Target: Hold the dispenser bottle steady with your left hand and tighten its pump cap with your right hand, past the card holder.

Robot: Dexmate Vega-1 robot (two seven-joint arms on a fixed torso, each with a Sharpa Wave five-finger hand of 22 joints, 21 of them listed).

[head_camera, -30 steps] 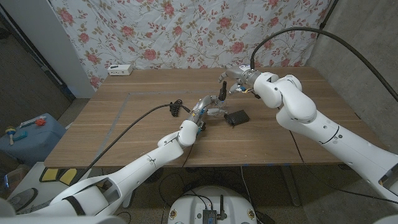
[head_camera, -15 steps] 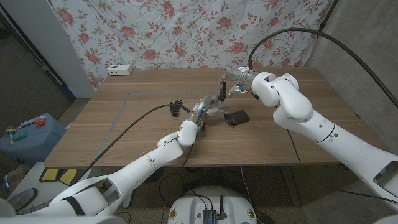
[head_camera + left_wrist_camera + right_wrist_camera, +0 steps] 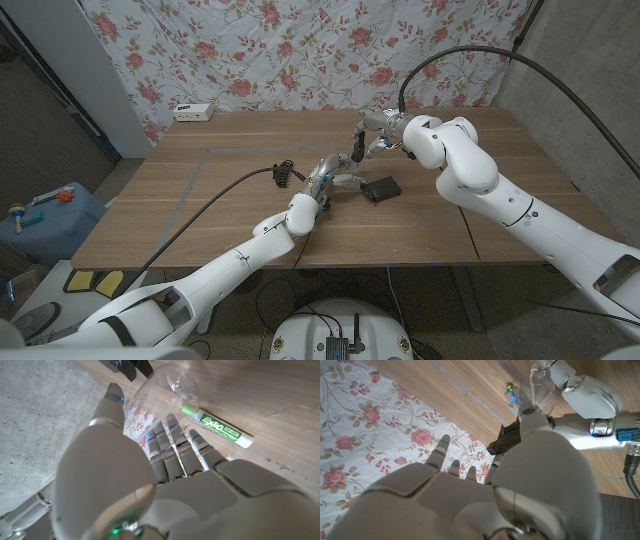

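Note:
A clear dispenser bottle [image 3: 344,180] stands near the table's middle, and my left hand [image 3: 322,181] grips it around the body. In the left wrist view my left hand's fingers [image 3: 175,455] wrap the clear bottle [image 3: 162,390]. Its black pump cap [image 3: 354,154] rises from the top. My right hand [image 3: 371,134] reaches in from the far right, and its thumb and fingers are open around the pump cap [image 3: 506,440]. The black card holder [image 3: 380,188] lies flat just right of the bottle, below my right hand.
A green marker [image 3: 222,429] lies on the wood beside the bottle. A small white box [image 3: 193,111] sits at the far left edge of the table [image 3: 200,210]. A flowered cloth [image 3: 300,50] hangs behind.
My right hand has barely moved, still open over the pump cap. My left hand and the bottle have stayed put.

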